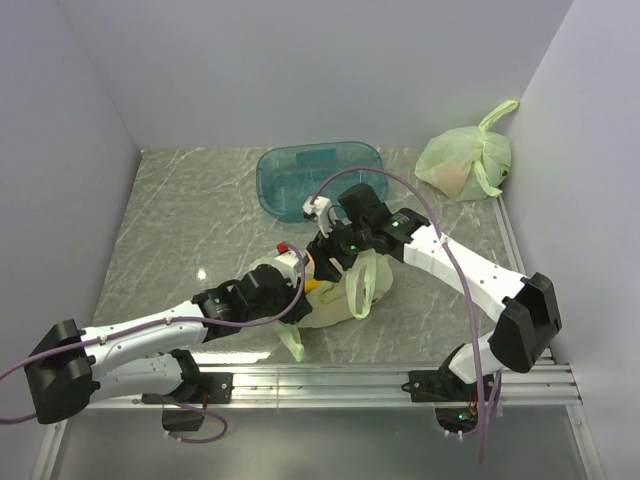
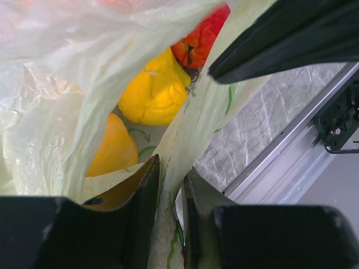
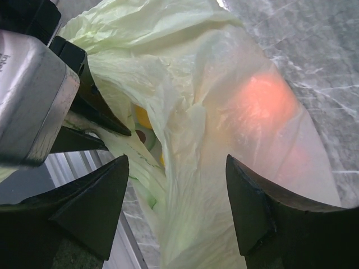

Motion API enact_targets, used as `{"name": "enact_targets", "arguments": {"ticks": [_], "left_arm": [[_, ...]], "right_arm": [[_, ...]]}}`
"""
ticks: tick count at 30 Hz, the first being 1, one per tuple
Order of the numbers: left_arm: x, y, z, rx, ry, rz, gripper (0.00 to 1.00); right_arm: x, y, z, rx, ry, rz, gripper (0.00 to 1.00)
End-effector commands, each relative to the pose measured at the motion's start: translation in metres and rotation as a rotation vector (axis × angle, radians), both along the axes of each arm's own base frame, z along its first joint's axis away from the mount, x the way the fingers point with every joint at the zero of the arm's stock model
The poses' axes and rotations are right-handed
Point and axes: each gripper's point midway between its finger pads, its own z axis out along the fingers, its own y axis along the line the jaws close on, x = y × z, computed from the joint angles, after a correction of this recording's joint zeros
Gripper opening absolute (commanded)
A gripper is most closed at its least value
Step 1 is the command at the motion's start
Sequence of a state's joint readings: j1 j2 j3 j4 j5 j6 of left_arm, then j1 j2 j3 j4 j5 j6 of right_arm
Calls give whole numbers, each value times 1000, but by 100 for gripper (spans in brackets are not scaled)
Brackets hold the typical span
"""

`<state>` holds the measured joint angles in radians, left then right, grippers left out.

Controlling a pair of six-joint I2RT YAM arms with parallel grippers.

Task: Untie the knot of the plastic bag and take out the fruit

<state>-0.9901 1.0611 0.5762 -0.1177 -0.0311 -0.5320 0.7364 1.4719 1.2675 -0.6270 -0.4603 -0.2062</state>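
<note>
Room: bare marble table (image 1: 170,230) left of both grippers; metal rail (image 2: 280,157) at table edge close beside left gripper (image 2: 171,168); blue tub (image 1: 320,175) just beyond right gripper (image 3: 176,162). Left gripper pinches plastic bag (image 2: 50,112) film, fruit (image 2: 154,92) inside, just ahead. Right gripper jaws wide, straddling bag, not clamped.

The plastic bag (image 1: 335,305) gapes only narrowly beside my left gripper (image 2: 171,174), which pinches its film. Loose folds hang over the fruit (image 2: 151,92) inside. My right gripper (image 3: 176,162) straddles more film with jaws wide, so plastic blocks its way in. The blue tub (image 1: 318,175) stands just beyond my right gripper, and the table (image 1: 180,220) offers passing room to the left.
</note>
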Motion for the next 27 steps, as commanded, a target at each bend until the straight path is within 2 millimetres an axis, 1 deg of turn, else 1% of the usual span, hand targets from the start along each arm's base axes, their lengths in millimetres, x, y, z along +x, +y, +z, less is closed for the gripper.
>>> {"name": "enact_targets", "arguments": {"ticks": [1, 4, 5, 6, 7, 8, 9, 10, 12, 13, 14, 15, 16, 17, 18, 20, 21, 22, 23, 24, 25, 27], "left_arm": [[4, -5, 15, -25, -47, -16, 28], [2, -7, 19, -31, -51, -28, 28], [2, -6, 19, -32, -52, -28, 28], [1, -6, 20, -33, -51, -31, 27], [1, -5, 21, -35, -53, -31, 27], [0, -4, 20, -34, -52, -31, 27], [-2, -5, 21, -39, -50, -37, 27], [-3, -4, 22, -43, -51, -39, 27], [-6, -3, 20, -44, -43, -46, 25], [-11, -4, 21, -56, -34, -70, 25], [-16, -6, 21, -66, -21, -91, 23], [-23, -7, 20, -73, 0, -109, 23], [-32, -9, 18, -84, 31, -147, 21], [-38, -9, 16, -86, 50, -159, 19], [-48, -9, 9, -81, 91, -173, 16], [-62, -9, 4, -81, 131, -191, 13], [-74, -8, -2, -74, 166, -196, 12], [-79, -8, -5, -72, 181, -195, 12], [-84, -6, -7, -70, 193, -191, 11], [-93, -5, -14, -68, 226, -192, 11], [-97, -4, -15, -71, 240, -194, 10], [-106, -1, -24, -56, 274, -186, 10]], "right_arm": [[1, 7, -5, -8, -26, 21, 75], [10, 8, -9, -17, -43, -11, 66], [11, 9, -14, -29, -36, -11, 64], [12, 10, -14, -32, -39, -12, 62], [15, 10, -15, -43, -43, -21, 53], [17, 10, -20, -55, -38, -24, 49], [19, 11, -21, -54, -42, -26, 42], [22, 12, -24, -62, -43, -37, 26], [32, 14, -23, -60, -69, -66, 10], [39, 15, -26, -65, -66, -100, 0], [54, 8, -26, -72, -81, -163, 0], [70, 11, -18, -38, -104, -210, 0], [81, 11, -20, -23, -69, -282, 0], [105, 1, -12, -1, -79, -371, 0], [123, 1, -4, 38, -107, -422, 0], [148, -4, 1, 102, -74, -556, 0], [165, -12, 7, 130, -89, -615, 0], [172, -12, 3, 142, -70, -651, 0], [178, -12, 5, 150, -78, -667, 0], [182, -12, 5, 154, -80, -680, 0], [182, -10, 3, 159, -70, -679, 0], [180, -9, -1, 168, -56, -680, 0]]}}
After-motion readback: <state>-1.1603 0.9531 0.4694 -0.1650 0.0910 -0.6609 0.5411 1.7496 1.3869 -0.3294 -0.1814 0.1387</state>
